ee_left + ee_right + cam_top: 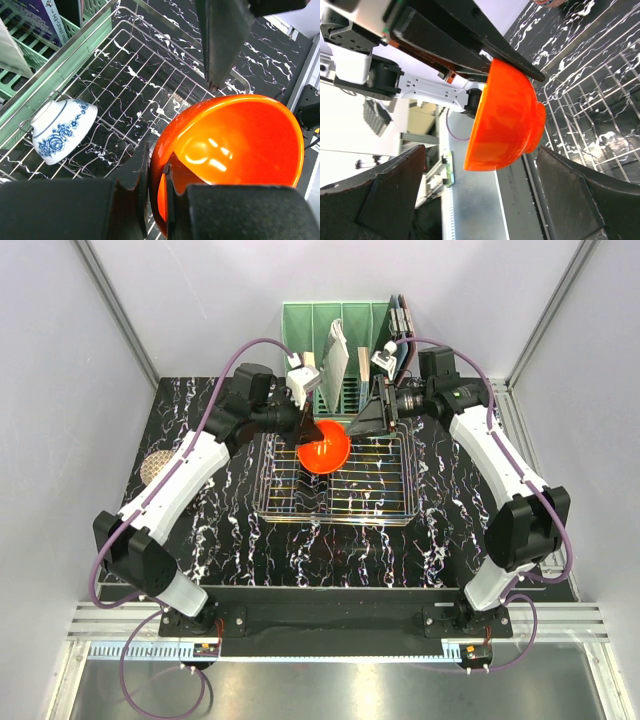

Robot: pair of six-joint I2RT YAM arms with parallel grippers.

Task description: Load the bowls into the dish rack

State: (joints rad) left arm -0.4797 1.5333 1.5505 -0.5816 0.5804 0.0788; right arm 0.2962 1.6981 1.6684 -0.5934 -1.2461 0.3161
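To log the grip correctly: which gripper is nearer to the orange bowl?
Left. The left gripper is shut on the rim of the orange bowl, above the dish rack. The right gripper is open close beside the bowl, not gripping it.

The top view is bright and even, lit from above; the pale walls (50,360) behind the orange bowl (323,452) are almost white. The bowl is so saturated that it seems to glow and loses detail. Beside it the wires of the dish rack (390,502) glint on the black table (230,535). Well in front of the bowl, the metal rail (330,650) shows strong white glare. In the left wrist view soft white reflections lie inside the bowl, and the left claw (156,185) at its rim is black and out of focus. In the right wrist view the room left of the bowl is washed out, and the fingers (390,200) of the right claw (481,155) below it are dark and soft.
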